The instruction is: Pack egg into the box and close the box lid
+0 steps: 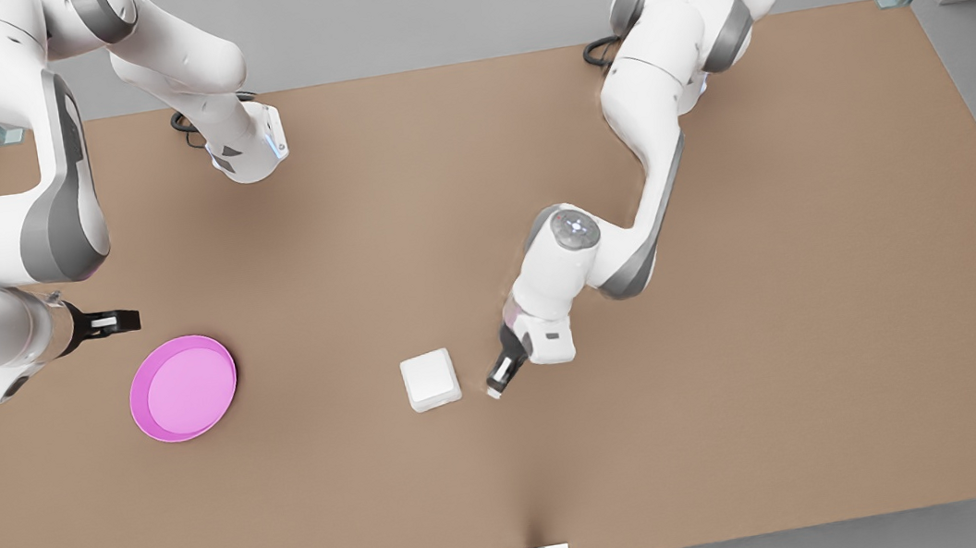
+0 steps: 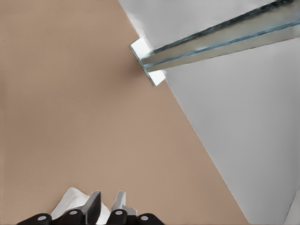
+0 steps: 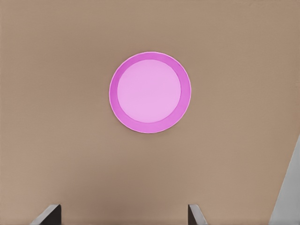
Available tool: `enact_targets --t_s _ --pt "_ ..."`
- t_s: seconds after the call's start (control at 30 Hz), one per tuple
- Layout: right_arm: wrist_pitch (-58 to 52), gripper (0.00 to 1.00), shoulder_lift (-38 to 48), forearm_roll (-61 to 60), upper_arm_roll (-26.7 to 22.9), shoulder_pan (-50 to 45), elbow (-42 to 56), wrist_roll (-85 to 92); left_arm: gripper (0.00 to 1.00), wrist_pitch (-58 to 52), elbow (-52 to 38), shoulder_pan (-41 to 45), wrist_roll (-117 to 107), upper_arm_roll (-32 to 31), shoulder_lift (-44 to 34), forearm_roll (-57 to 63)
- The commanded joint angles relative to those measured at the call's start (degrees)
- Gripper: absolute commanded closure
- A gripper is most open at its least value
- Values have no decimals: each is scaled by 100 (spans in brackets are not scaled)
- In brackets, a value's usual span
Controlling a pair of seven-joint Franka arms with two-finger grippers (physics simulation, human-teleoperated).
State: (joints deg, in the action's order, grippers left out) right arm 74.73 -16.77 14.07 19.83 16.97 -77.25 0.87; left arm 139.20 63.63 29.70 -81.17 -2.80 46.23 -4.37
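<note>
Looks like we're done: egg carton (image 1: 431,380) is closed, our left gripper (image 1: 497,390) sits pinched together beside it, while right gripper (image 1: 121,320) waits spread above the pink plate (image 1: 183,389).

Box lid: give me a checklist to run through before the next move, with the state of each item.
1. Box lid down on the box: ok, it lies flat on top.
2. Egg in a cup: cannot tell, the shut lid hides the cups.
3. Pink plate holds no egg: ok.
4. Left gripper off the box: ok, it is beside the box on the front view's right, shut, holding nothing.
5. Right gripper out of the way: ok, it waits open near the plate.
</note>
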Motion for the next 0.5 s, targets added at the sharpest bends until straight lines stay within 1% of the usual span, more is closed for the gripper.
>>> enact_targets --t_s 0.0,0.03,0.1,0.17,0.23,0.27,0.3,0.33,0.47 --pt "-11 0 7 -1 3 -1 0 71 0 -4654 -202 -965 6073 60 -61 50" --pt "-20 0 7 -1 3 -1 0 63 0 -5754 -211 -1818 7676 34 -395 50" --pt "-11 0 7 -1 3 -1 0 71 0 -7055 -211 -2065 8195 60 -1713 94" --pt "-11 0 7 -1 3 -1 0 63 0 -7188 -53 -2091 9224 51 -2812 577" --pt "-2 0 -2 -1 3 -19 9 63 0 -6968 544 -2100 9531 60 -3357 577" --pt "6 0 -2 -9 3 -19 9 71 0 -6881 580 -2100 9541 60 -3384 586" --pt "58 0 -2 -237 3 8 35 89 0 -6749 807 -2100 9654 60 -3497 577" --pt "331 0 -28 -229 3 17 281 98 0 -6581 1160 -2100 9953 60 -3709 577" --pt "516 0 -19 -159 3 -212 308 45 0 -6616 1160 -2100 10085 60 -3753 568"
